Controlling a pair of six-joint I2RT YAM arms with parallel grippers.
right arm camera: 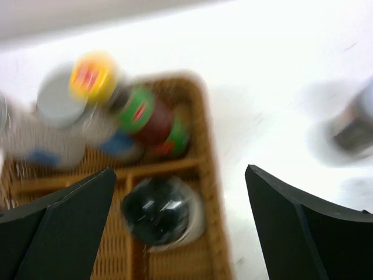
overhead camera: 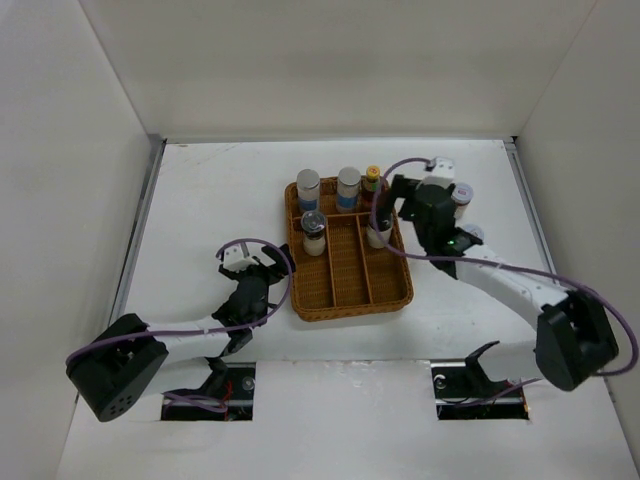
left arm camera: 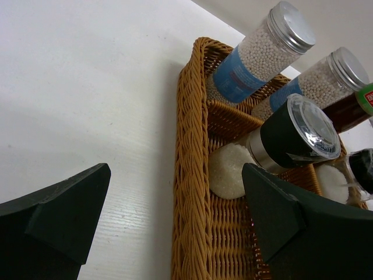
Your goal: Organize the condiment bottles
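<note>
The brown wicker tray (overhead camera: 385, 296) holds two silver-lidded, blue-labelled jars (overhead camera: 308, 187) (overhead camera: 348, 184), the red sauce bottle (overhead camera: 373, 181) with yellow cap, and two dark-lidded jars (overhead camera: 314, 231) (overhead camera: 378, 232). My right gripper (overhead camera: 388, 212) is open above the tray's right edge. In the blurred right wrist view its gripper (right arm camera: 180, 227) hangs over a dark-lidded jar (right arm camera: 160, 213), not touching it. My left gripper (overhead camera: 272, 262) is open and empty beside the tray's left rim. In the left wrist view the gripper (left arm camera: 175, 221) straddles that rim (left arm camera: 191, 175), near a dark-lidded jar (left arm camera: 297, 134).
Two more jars stand on the white table right of the tray, one (overhead camera: 462, 195) by the right wrist and one (overhead camera: 471, 236) partly hidden by the right arm. White walls enclose the table on three sides.
</note>
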